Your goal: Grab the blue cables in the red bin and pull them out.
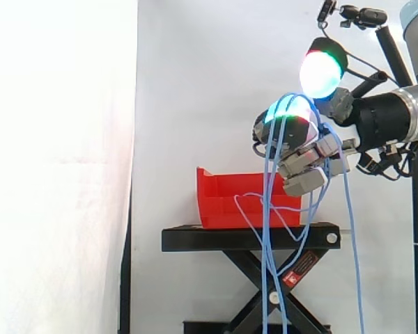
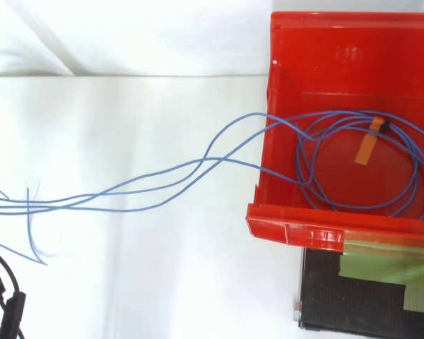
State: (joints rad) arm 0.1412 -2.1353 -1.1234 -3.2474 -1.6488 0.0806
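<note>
My hand [image 1: 306, 160] is curled round a bunch of the cables [image 1: 267, 209], which drape over my fingers and hang down on both sides, some strands dropping past the stand [image 1: 251, 238] toward the floor. I sit above the bin [image 1: 223, 202] and off to its right in the side view, well clear of its rim. From above, the strands run in a loose bundle from my side across the white surface, over the bin's near wall and into a coil lying on its floor, bound at one spot by an orange tape tag [image 2: 367, 147]. So the coil is not yet out, and it lies below me and back along that bundle. I judge the pull should run straight along the bundle, away from the bin and upward, so the coil clears the wall without snagging.
</note>
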